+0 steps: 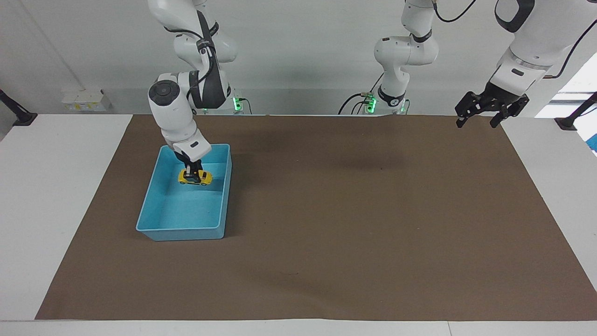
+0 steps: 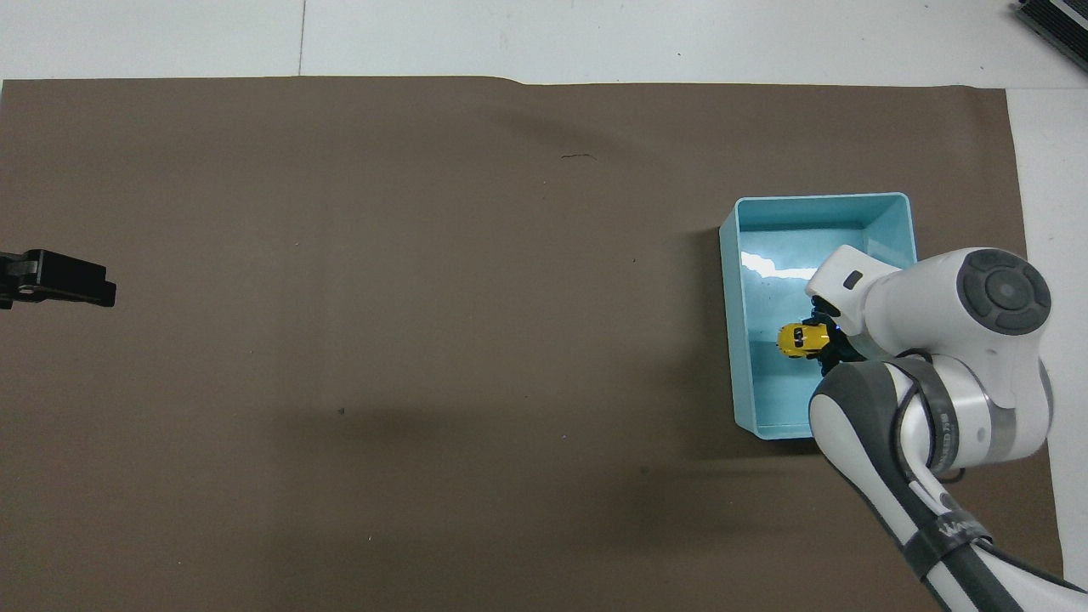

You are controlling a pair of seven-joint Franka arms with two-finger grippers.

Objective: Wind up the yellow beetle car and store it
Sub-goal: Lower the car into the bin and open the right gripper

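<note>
A white table (image 1: 56, 196) carried a wide brown mat (image 1: 354, 224). A plain pale wall (image 1: 298, 51) stood at its far edge, with a white socket strip (image 1: 84, 100) low at the left. Bright window light (image 1: 576, 86) came in at the right.

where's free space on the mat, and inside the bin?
The brown mat is bare from the blue bin to the left gripper, which waits open above the mat's side edge. The bin's floor is free except where the right gripper holds the yellow beetle car.
</note>
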